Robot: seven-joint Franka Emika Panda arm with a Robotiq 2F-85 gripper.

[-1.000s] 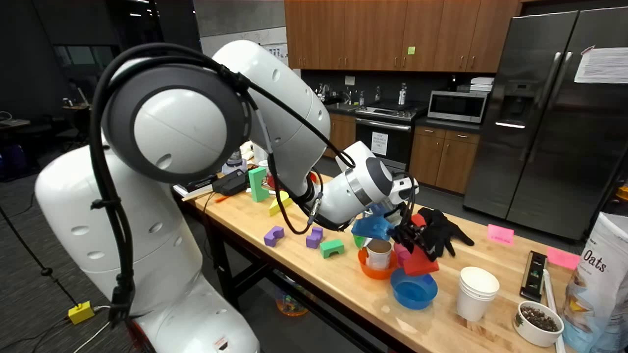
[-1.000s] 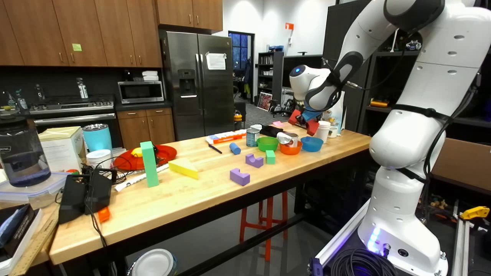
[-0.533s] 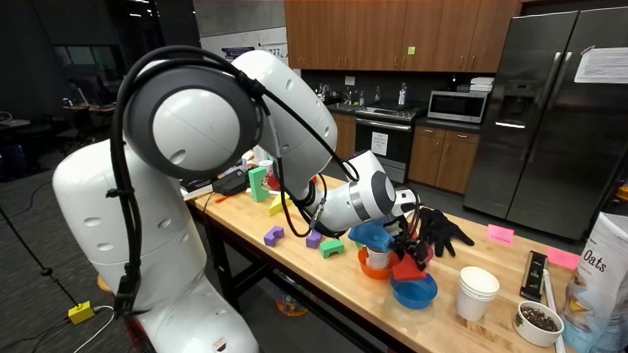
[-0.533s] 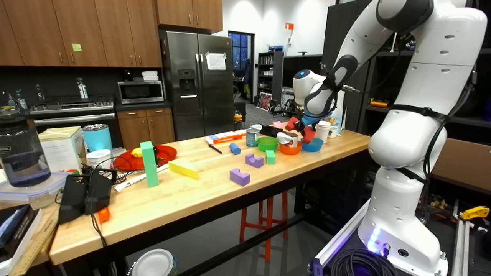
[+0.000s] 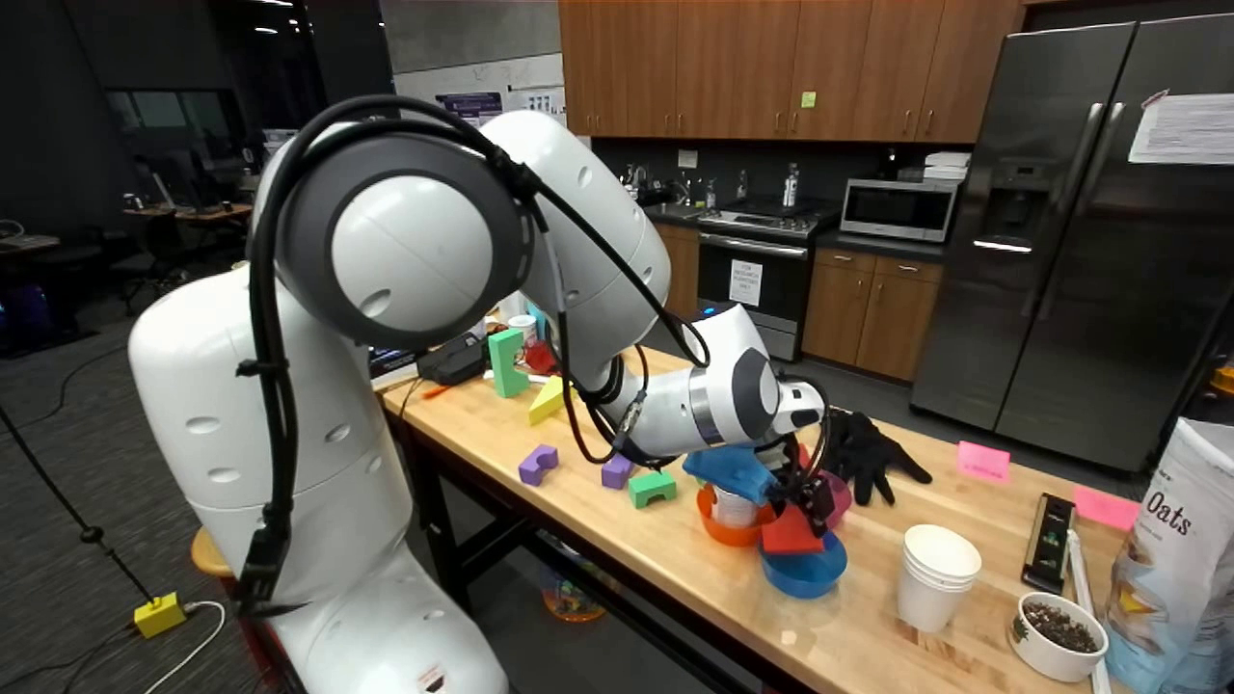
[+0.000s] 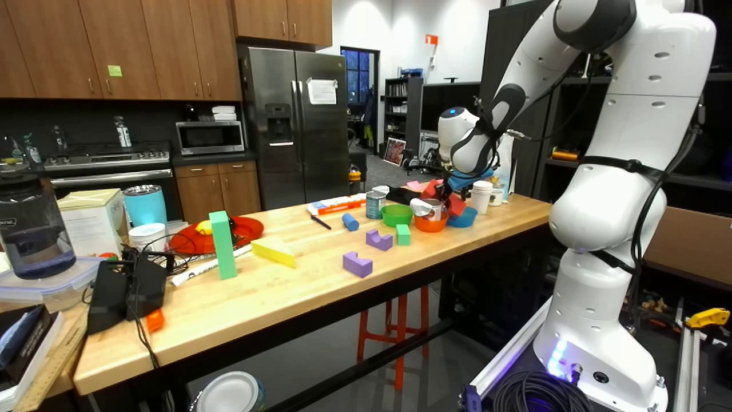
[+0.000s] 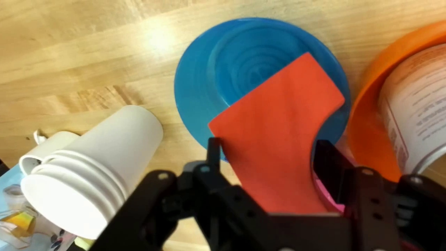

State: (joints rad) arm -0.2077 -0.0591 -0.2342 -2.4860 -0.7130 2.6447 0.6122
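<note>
A red block (image 7: 278, 132) with a curved notch in one side stands tilted, its lower end in the blue bowl (image 7: 197, 83). My gripper (image 7: 267, 143) straddles the middle of it. The left fingertip (image 7: 213, 150) is at the block's straight edge, perhaps still touching. Beside the notch, the right finger (image 7: 329, 167) shows a thin gap to the block. Both exterior views have the gripper low over the blue bowl (image 5: 805, 578), the red block (image 5: 792, 533) leaning inside. The block's upper end is partly hidden behind the fingers.
Against the blue bowl sits an orange bowl (image 5: 723, 530) holding a can (image 6: 436, 209). A pink bowl (image 5: 839, 496) and black glove (image 5: 868, 453) lie behind the gripper. White cups (image 5: 935, 578) stand nearby; a green bowl (image 6: 396, 215) is beside the orange one.
My arm has come down and brought the red block from above the table into the blue bowl. The blue, orange and green bowls have slid slightly, and the jaws have loosened a little.
</note>
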